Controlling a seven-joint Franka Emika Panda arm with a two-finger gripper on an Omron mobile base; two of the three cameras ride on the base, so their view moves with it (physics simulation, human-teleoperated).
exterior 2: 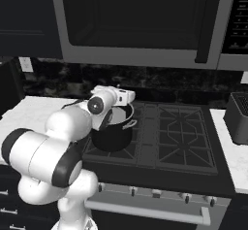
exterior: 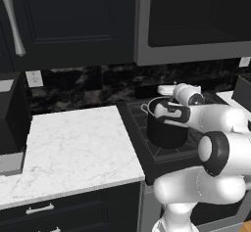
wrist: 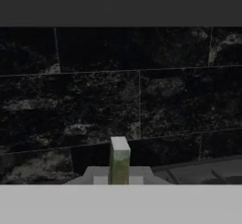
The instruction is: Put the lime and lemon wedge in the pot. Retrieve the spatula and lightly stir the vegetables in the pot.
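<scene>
The gripper is closed on one small greenish piece, facing the dark backsplash. One black pot sits on the stove under the hand, beside one marble counter.

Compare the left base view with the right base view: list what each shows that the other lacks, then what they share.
Left base view alone: a wide stretch of white marble counter and a silver cabinet handle.

Right base view alone: the stove's right burners, its front knobs, and a dark box at right.

Both: the black pot on the stove, the white arm above it, and the dark backsplash.
</scene>
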